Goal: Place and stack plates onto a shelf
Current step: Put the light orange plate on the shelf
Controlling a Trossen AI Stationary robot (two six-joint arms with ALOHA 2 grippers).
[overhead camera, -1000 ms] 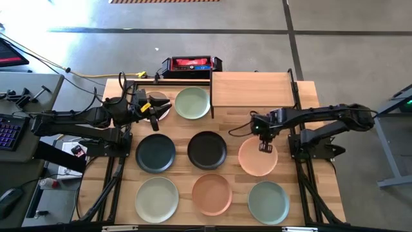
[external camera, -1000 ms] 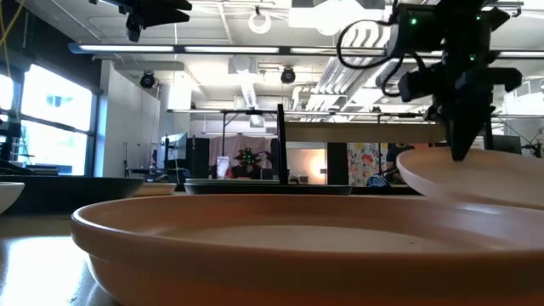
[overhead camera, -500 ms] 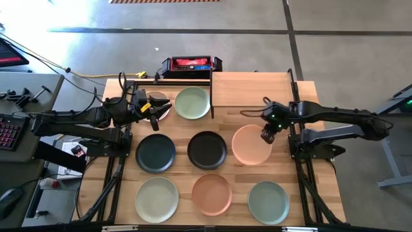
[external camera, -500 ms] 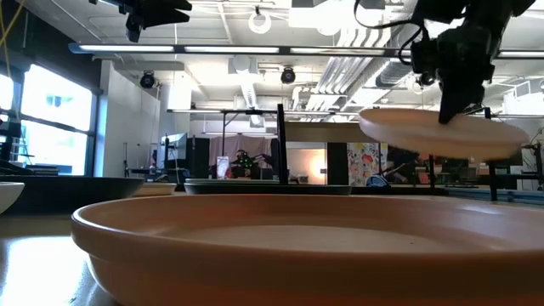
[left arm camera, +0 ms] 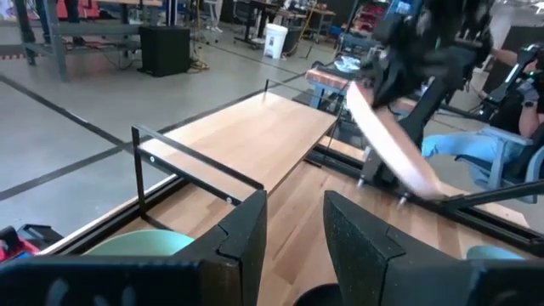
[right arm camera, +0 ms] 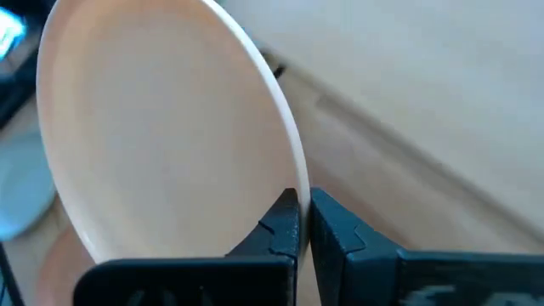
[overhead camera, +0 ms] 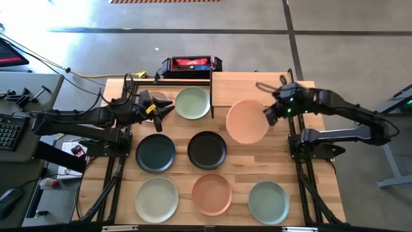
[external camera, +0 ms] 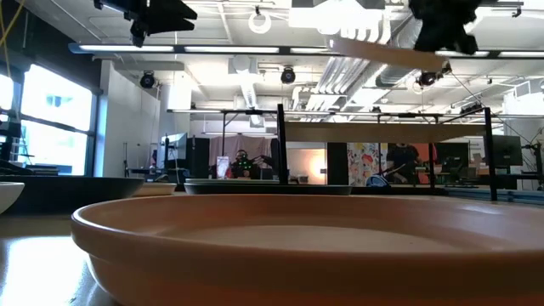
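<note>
— Plate: the right gripper (overhead camera: 271,116) has its jaws clenched on the peach plate's (overhead camera: 247,121) rim, upper right of centre, beside the shelf (overhead camera: 252,89).

— Risk: a thin rim pinch could slip; the plate may clip the shelf edge. Left gripper (overhead camera: 161,108), jaws released, waits by the green plate (overhead camera: 192,102).

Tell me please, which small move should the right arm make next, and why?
Probably carry the peach plate farther over the shelf before lowering it. The right gripper pinches its rim, the plate hangs tilted above shelf height, and only part of it overlaps the bare board.
</note>
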